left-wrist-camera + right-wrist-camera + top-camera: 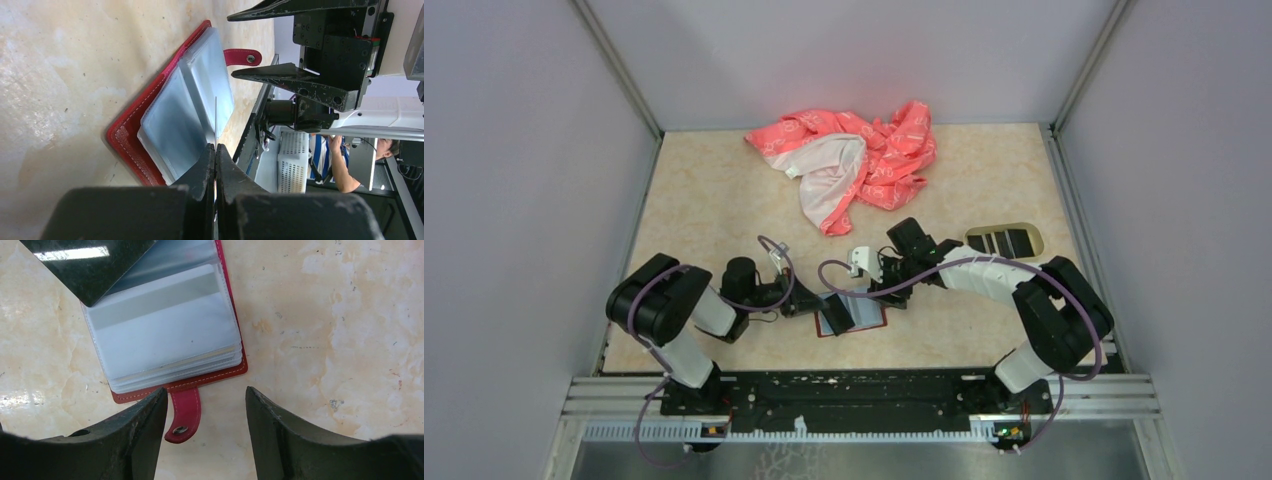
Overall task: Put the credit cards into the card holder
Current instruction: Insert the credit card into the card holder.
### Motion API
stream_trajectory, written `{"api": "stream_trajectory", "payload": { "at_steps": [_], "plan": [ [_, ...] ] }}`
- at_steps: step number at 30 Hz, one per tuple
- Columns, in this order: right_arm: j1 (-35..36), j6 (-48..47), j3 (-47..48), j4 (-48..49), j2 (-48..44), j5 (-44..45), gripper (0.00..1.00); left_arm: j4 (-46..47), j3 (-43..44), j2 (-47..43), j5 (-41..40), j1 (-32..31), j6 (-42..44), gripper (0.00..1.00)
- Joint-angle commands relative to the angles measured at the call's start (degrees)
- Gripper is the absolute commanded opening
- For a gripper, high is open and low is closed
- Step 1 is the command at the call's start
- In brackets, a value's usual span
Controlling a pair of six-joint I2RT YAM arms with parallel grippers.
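The dark red card holder (864,319) (210,377) lies open on the table, its grey-blue pockets (172,122) facing up and its snap strap (183,416) pointing toward my right gripper. My left gripper (215,149) (816,308) is shut on a black credit card (82,267), which shows edge-on as a thin line (215,117) over the holder. The card's corner lies over the holder's upper left pockets. My right gripper (206,396) (871,293) hovers open just off the strap side of the holder, holding nothing. More black credit cards (996,240) lie in the tray.
An oval beige tray (1036,233) sits at the right, behind the right arm. A crumpled pink-and-white cloth (849,162) lies at the back middle. Pale walls close in the table on three sides.
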Motion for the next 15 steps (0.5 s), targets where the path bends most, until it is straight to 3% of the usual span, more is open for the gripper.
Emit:
{"api": "stream_trajectory", "payload": {
  "at_steps": [1,15],
  "plan": [
    [0.63,0.25,3.00,0.24,0.08,-0.73,0.58,6.12,-0.68,1.90,-0.44,0.31,-0.23,0.00],
    [0.65,0.33,3.11,-0.03,0.01,-0.89,0.58,7.18,-2.96,0.19,-0.09,2.39,0.47,0.00]
  ]
}}
